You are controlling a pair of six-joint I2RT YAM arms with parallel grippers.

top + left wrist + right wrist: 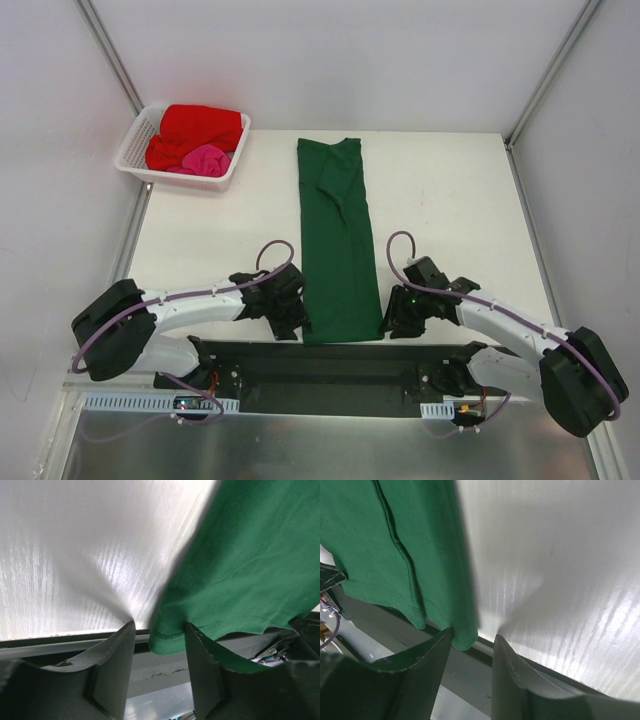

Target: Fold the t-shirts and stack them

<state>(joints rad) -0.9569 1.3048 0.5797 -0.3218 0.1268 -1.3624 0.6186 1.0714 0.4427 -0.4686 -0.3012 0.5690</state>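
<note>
My left claw (159,627) and right claw (473,635) gape apart around the hem corners of the green shirt (338,240), where a shallow bite could let one slip.

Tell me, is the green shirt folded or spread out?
Partly folded. The green t-shirt lies on the table as a long narrow strip, with no sleeves sticking out. It is not yet folded short.

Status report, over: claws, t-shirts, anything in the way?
Left claw, right claw open, each astride a near hem corner of green t-shirt. Red t-shirt, pink t-shirt in basket. Nothing blocking.
</note>
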